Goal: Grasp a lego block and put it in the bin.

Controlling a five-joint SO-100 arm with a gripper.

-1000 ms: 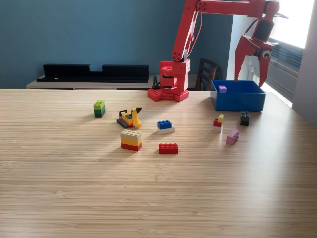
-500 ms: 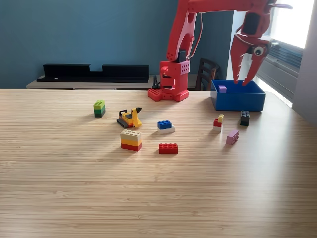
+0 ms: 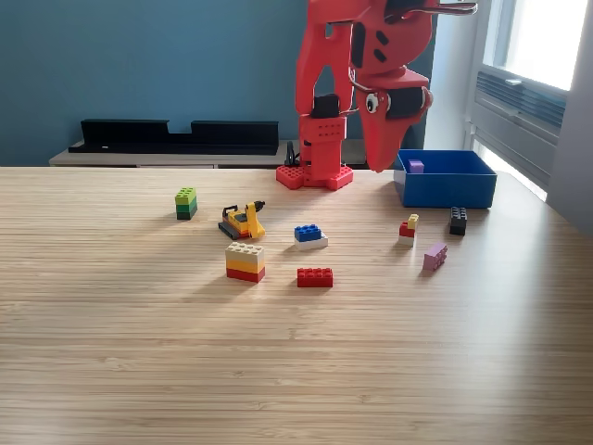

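Swinging away from the bin (image 3: 445, 190), the gripper (image 3: 378, 167) now hangs above the table's far edge, between the arm's base (image 3: 315, 176) and the bin's near-left wall; a second ago it stood over the bin with its jaws spread. From this angle the jaws overlap, so how far they are parted cannot be told, and nothing is seen held between them. The bin sits at the table's far right corner with a purple block (image 3: 416, 166) inside against its back wall, so one deposit appears complete and the arm is judged to be returning for another. Loose blocks remain on the table (image 3: 296, 371): a black block (image 3: 458, 221) and a red-yellow block (image 3: 409, 226) just in front of the bin, a pink block (image 3: 435, 256) nearer the viewer, a red block (image 3: 315, 276) and a blue-white block (image 3: 309, 236) toward the middle.
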